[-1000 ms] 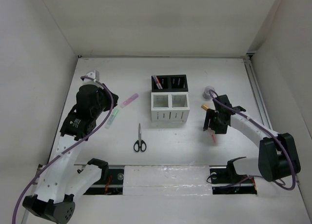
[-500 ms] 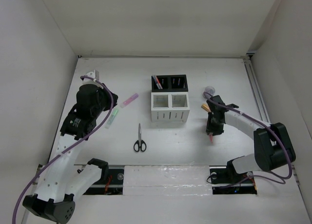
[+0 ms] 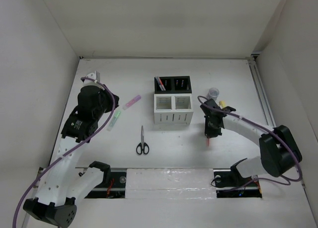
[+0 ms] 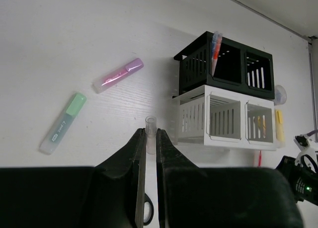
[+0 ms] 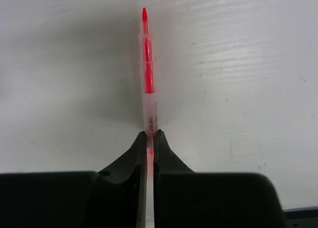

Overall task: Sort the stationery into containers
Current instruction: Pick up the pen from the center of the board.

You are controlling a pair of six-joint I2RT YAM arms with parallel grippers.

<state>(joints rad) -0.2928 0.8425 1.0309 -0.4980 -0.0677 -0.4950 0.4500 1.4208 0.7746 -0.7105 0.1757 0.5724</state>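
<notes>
White desk (image 3: 174,156) seen from above, two robot arms at its near edge. The right tool (image 5: 150,136) is pinched shut on a thin red pen (image 5: 148,64) w/ a clear barrel. The pen's barrel sits btwn the tips and the front part sticks straight out ahead of them, red nib farthest away. Just to this tool's left stands a white slotted organiser box (image 3: 173,110), joined at its far side to a black slotted organiser box (image 3: 173,84). Behind the tool, toward the far wall, are a small grey tape roll (image 3: 213,93) & a stubby yellow highlighter (image 3: 222,105), close together.

The left tool (image 4: 150,133) is narrow, tips nearly together, gripping a small clear plastic tube (image 4: 150,122) that pokes out just past them. Ahead & left of the tips lie a stubby pink highlighter (image 4: 118,75) and, further left, a stubby green highlighter (image 4: 62,123), apart from each other. Ahead & right are both boxes, w/ a red-and-blue pen (image 4: 214,49) leaning in the black one's left compartment. Black-handled scissors (image 3: 142,141) lie flat on the desk; one handle loop shows under the left tool.
</notes>
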